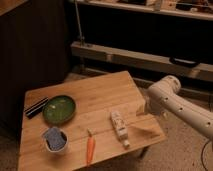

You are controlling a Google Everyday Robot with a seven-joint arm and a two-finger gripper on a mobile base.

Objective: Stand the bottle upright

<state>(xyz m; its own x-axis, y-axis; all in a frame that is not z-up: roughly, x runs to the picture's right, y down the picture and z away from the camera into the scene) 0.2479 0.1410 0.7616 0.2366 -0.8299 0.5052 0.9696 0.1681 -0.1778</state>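
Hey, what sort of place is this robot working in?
Probably a lab or test room rather than a home: a metal shelving rack behind, a speckled floor, and a small wooden table staged with a bottle, carrot and green bowl. The gripper hangs by the table's right edge.

Bent white arm (172, 100), gripper by the table's right edge, jaws apart

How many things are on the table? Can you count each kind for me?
Bottle: 1
Carrot: 1
Green plate: 1
Cup: 1
Black thing: 1
Total: 5
The gripper is in view, below the end of the arm, by the table's right edge.
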